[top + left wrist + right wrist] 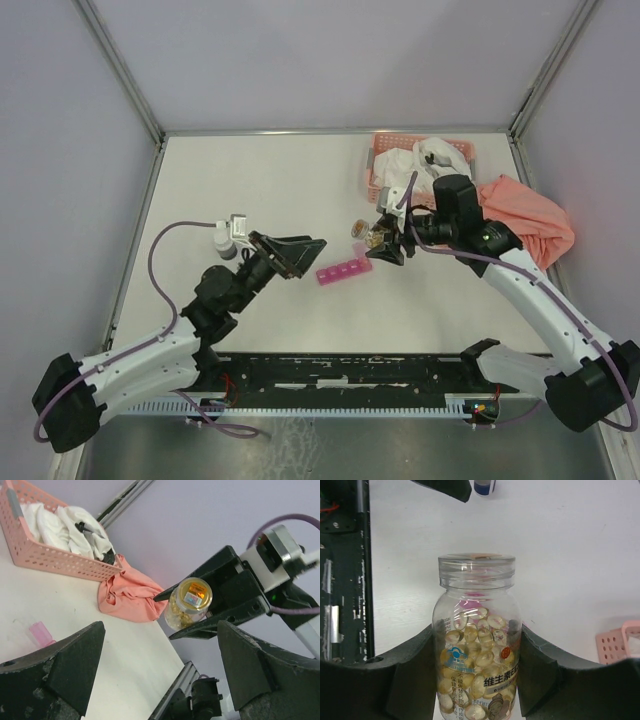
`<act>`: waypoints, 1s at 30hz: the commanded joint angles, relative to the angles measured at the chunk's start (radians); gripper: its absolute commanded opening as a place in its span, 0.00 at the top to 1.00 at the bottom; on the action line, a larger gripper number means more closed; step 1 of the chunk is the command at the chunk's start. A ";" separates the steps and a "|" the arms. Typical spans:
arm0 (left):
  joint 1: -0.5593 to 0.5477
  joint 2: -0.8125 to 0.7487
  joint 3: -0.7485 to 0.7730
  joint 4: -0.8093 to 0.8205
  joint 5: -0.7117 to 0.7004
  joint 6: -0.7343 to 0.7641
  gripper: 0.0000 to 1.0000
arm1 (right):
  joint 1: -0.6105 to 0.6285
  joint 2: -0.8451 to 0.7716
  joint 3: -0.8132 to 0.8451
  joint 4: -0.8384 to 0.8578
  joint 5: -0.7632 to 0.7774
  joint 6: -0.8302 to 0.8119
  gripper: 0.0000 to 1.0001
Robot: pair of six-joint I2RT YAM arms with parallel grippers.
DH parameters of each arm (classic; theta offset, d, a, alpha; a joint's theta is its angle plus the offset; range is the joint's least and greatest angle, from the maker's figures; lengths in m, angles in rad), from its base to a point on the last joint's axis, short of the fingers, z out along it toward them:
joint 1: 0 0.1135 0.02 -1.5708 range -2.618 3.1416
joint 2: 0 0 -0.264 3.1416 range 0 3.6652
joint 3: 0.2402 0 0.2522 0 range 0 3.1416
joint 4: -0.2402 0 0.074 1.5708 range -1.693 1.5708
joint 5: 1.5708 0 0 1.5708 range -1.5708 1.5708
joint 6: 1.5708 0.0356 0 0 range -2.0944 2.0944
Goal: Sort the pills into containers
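strip: pink pill strip [343, 271] flat mid-table between both arms, likely so either can reach | bottle: clear pill bottle [477, 645] lifted just beyond strip's right end, probably for pouring | right gripper [386, 246]: clamped on bottle body | left gripper [303, 256]: spread wide, empty, beside strip's left end | basket [383, 170]: far right corner

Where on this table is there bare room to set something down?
Bare: the far left, between the back wall and the left gripper; also the near strip between the pill organizer and the black mounting rail. Crowded: the right, around basket, pink cloth and right gripper holding the pill bottle.
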 commanded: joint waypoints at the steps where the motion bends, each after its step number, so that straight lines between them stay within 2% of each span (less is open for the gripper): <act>1: -0.029 0.113 0.131 -0.019 -0.124 -0.202 0.01 | 0.037 -0.008 -0.020 0.047 0.154 -0.093 0.95; 5: -0.158 0.206 0.256 -0.172 -0.396 -0.228 0.02 | 0.052 -0.004 -0.022 0.051 0.194 -0.101 0.95; 10: -0.221 0.298 0.327 -0.213 -0.535 -0.267 0.03 | 0.068 0.006 -0.021 0.050 0.212 -0.108 0.95; 15: -0.240 0.383 0.412 -0.333 -0.592 -0.356 0.09 | 0.079 0.009 -0.018 0.049 0.219 -0.108 0.94; 20: -0.248 0.422 0.440 -0.332 -0.596 -0.373 0.14 | 0.081 0.011 -0.017 0.046 0.219 -0.106 0.94; 30: -0.263 0.442 0.460 -0.318 -0.588 -0.379 0.18 | 0.086 0.020 -0.012 0.040 0.221 -0.107 0.94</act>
